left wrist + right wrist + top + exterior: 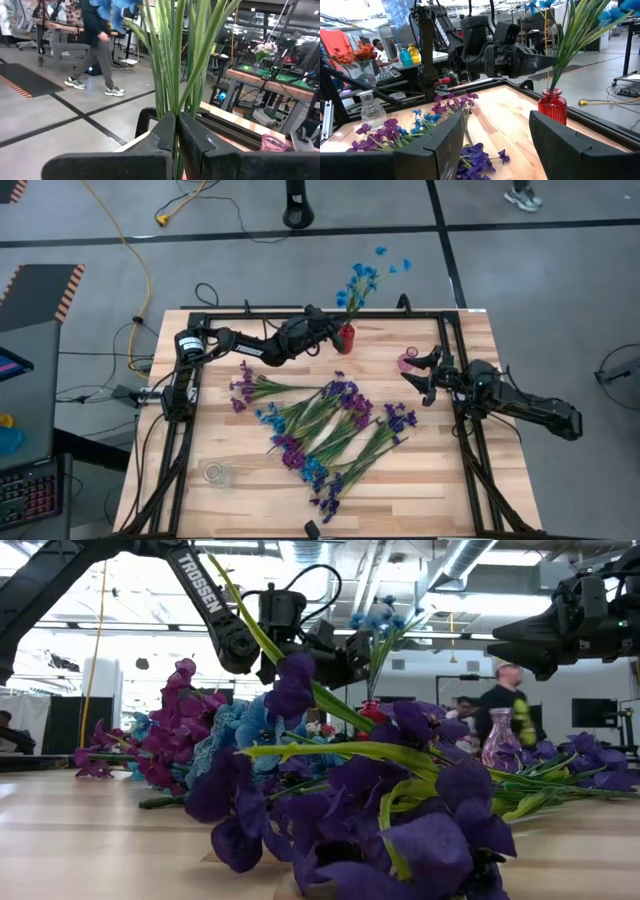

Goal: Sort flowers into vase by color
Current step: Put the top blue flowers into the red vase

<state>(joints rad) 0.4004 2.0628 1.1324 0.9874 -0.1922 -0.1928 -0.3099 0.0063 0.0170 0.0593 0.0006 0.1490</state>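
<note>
**Blue stems going into the red vase**

The left gripper (335, 332) is clenching blue flowers' stems (175, 60) over the red vase (347, 337). The right gripper (422, 375), jaws released, is waiting near the pink vase (407, 362). Remaining flowers (330, 435) are lying mid-counter; they look light and floppy, best pinched low on the stem.

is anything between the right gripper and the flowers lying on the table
Nothing visible does. The right gripper hangs open near the pink vase at the table's right side, and bare wood lies between it and the nearest purple flowers. The left gripper is off at the red vase.
</note>
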